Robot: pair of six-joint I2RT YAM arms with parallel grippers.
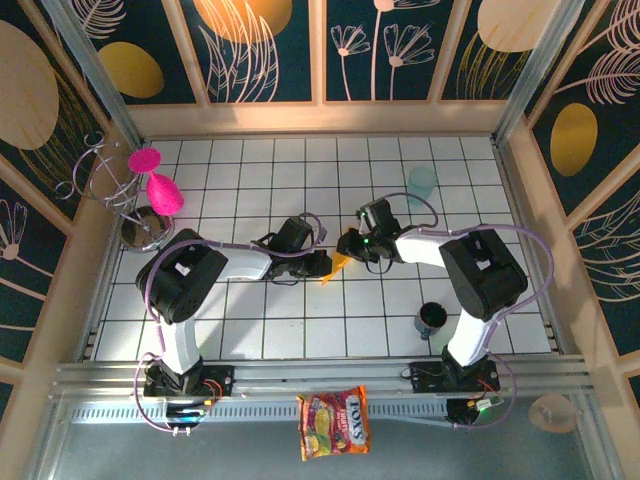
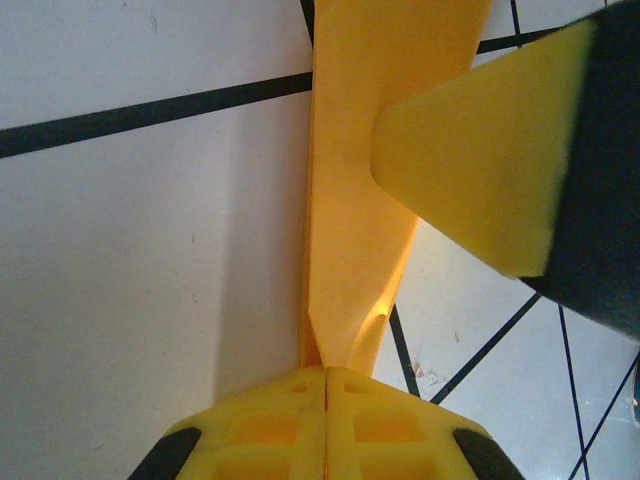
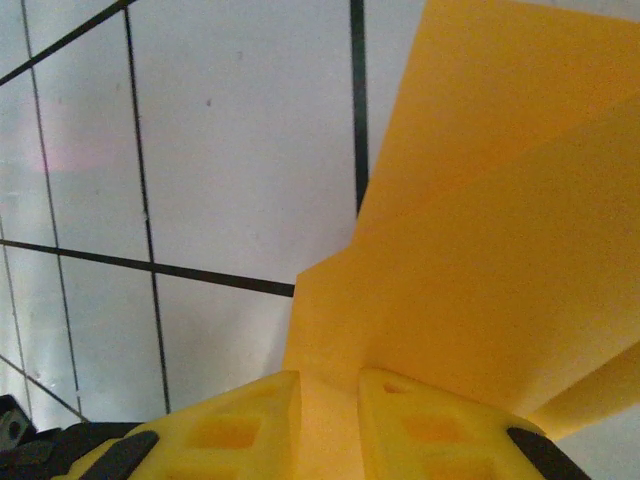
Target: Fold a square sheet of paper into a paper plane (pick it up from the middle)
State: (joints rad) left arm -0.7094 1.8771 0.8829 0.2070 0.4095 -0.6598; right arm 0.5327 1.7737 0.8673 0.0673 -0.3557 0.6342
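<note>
- My left arm [image 1: 200, 275] lies low over the bench [image 1: 250, 330], elbow bent near its base and forearm stretched out toward the centre.
- My left tool [image 1: 318, 262] sits just left of the sheet of paper [image 1: 337, 262]. In the left wrist view, this tool [image 2: 325, 385] is pressed fully together, with the narrow end of the paper [image 2: 350, 200] pinched between its pads.
- The sheet is near the middle of the bench, between my two tools. It is already folded into long overlapping flaps and is lifted off the tiles on one side.
- I judge it to be very light, thin and limp. It will sag wherever it is unsupported and will crease for good under any hard pinch. It may also slip from smooth pads, so the fold line or a doubled edge looks like the best place to hold it, not a single loose flap.
- My right tool [image 1: 348, 247] meets the sheet from the right, and one of its fingers [image 2: 480, 170] hangs over the paper in the left wrist view.
- In the right wrist view, my right tool [image 3: 325, 425] has its pads a narrow gap apart, with the paper [image 3: 500, 250] standing in that gap. I cannot tell whether either pad presses on it.
- My right arm [image 1: 480, 270] mirrors the left one, with its elbow out to the right and its forearm reaching in low.
</note>
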